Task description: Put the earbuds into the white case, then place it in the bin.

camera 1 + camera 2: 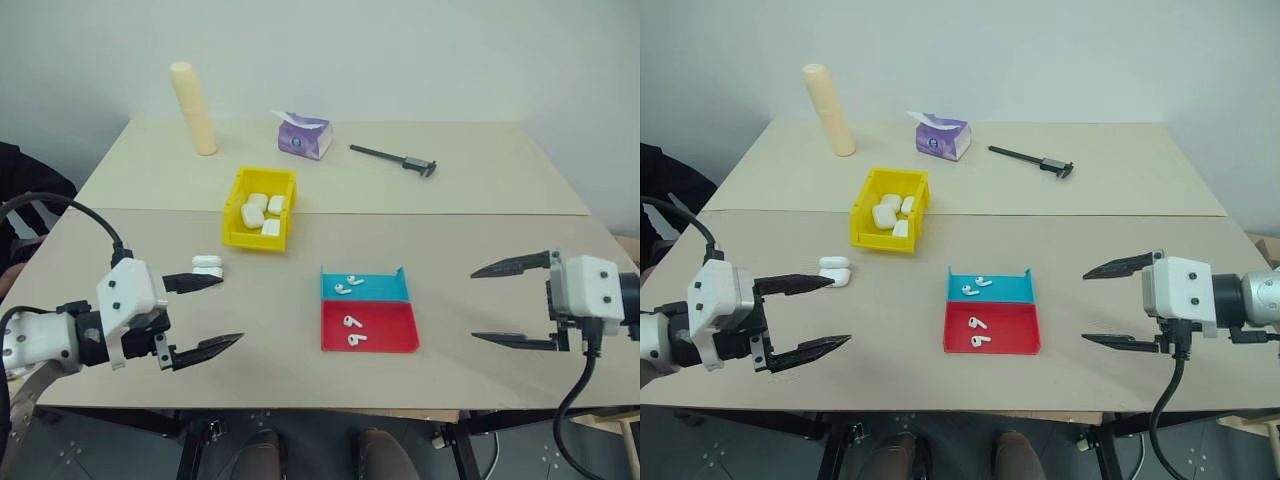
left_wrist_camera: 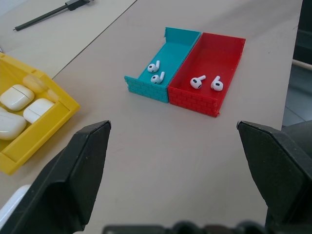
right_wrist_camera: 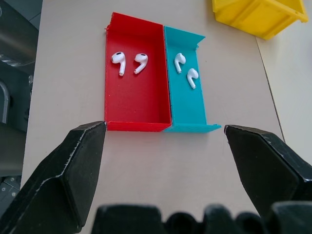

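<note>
A: Four tiny glossy white earbuds — two in the shallow teal plastic tray, two in the shallow red plastic tray. Trays touch side by side, teal on the far side, approx. mid-desk.

B: And the small glossy white rounded case?

A: Lying open on the beige desk, well left of the teal tray, just this side of the bright yellow rectangular plastic bin. The bin is up-left of the teal tray w/ several similar white cases inside.

B: End effectors?

A: Left end effector: black fingers spread wide, nothing btwn them, hovering left of the trays; the case sits just by its upper finger, can't tell if they touch. Right end effector: also wide open, empty, well right of the trays.

B: Other stuff?

A: Far past the teal tray: a purple tissue pack, a black caliper, and a pale yellow stack of cups beyond the bin.
</note>
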Controlling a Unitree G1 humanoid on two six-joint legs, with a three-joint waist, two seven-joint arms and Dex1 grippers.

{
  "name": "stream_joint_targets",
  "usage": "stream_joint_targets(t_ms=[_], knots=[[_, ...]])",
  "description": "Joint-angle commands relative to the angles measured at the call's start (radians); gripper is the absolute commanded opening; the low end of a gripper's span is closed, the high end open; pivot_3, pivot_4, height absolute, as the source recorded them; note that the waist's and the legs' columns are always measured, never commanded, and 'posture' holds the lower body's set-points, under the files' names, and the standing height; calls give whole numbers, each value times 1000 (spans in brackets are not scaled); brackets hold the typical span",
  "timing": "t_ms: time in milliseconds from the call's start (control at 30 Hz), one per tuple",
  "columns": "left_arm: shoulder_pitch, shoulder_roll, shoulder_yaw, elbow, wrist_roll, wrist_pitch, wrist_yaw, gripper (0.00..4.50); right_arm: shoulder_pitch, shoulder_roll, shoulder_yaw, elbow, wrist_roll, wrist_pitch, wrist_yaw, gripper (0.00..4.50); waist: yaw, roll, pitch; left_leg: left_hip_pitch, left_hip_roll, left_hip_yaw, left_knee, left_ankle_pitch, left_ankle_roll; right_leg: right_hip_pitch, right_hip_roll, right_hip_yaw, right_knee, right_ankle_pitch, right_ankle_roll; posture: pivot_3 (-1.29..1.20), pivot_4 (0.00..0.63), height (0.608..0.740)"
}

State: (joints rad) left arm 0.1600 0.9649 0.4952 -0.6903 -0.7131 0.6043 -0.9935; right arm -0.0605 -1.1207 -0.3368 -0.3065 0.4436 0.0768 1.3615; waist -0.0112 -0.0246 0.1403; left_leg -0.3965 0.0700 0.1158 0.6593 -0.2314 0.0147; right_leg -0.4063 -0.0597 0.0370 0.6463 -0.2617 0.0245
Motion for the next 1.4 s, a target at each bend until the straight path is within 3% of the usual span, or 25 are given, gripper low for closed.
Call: stream_joint_targets(t_ms=[33,267,400,467,567,667,733,900,1000,1167,1267,1400], knots=[[-8,17,49,-33,-23,20,20,4500,-38,-7,-2,11,-9,-16,-13,4473,0,0,0,0,0,0,0,0,0,0,0,0,0,0,0,0,150,740],[37,9,40,-74,22,3,52,4500,-89,1,54,44,-40,-27,-21,4473,0,0,0,0,0,0,0,0,0,0,0,0,0,0,0,0,150,740],[36,-7,2,-128,116,63,220,4500,-115,8,86,69,-57,-46,-23,4473,0,0,0,0,0,0,0,0,0,0,0,0,0,0,0,0,150,740],[0,6,-38,-176,156,176,354,4500,-126,7,102,80,-68,-50,-25,4473,0,0,0,1,0,0,0,0,0,1,0,1,0,0,0,0,150,740],[-149,-15,-77,-218,89,413,523,4500,-140,3,111,81,-72,-32,-32,4473,7,-1,1,1,-1,-1,0,0,0,1,0,0,0,0,0,0,150,740],[-447,-5,-163,-186,34,826,611,4500,-137,3,115,74,-69,-23,-36,4473,12,-2,1,1,-1,-1,0,0,0,2,0,0,0,0,0,0,150,740],[-633,-2,-220,-62,-41,993,669,4500,-131,7,125,68,-77,-18,-46,4473,17,-3,2,1,-1,-2,1,0,0,2,0,-1,0,0,1,0,150,740],[-950,142,-476,319,-283,1010,861,4500,-138,15,160,56,-80,10,-64,4473,3,-5,3,1,-1,-2,-1,0,0,0,1,2,0,0,2,0,150,740],[-1209,200,-737,640,-487,1010,949,4500,-160,23,189,72,-98,19,-81,4473,4,-7,5,0,-1,-2,0,0,0,0,0,1,1,0,1,0,150,740],[-1517,161,-1113,1040,-666,1010,1059,4500,-176,30,214,78,-98,53,-89,4473,9,-7,5,-1,-3,-2,0,-1,0,-1,0,2,2,-1,2,0,150,740],[-1612,90,-1223,1280,-700,1010,1107,4500,-181,28,224,73,-101,71,-92,4473,12,-7,5,-5,-3,-1,1,-1,0,-5,0,2,3,-1,2,0,150,740],[-1658,-8,-1275,1510,-650,1010,1108,4500,-182,17,220,72,-97,92,-88,4473,13,-7,5,-14,-3,0,2,1,-1,-16,0,3,6,-1,2,0,150,740]])
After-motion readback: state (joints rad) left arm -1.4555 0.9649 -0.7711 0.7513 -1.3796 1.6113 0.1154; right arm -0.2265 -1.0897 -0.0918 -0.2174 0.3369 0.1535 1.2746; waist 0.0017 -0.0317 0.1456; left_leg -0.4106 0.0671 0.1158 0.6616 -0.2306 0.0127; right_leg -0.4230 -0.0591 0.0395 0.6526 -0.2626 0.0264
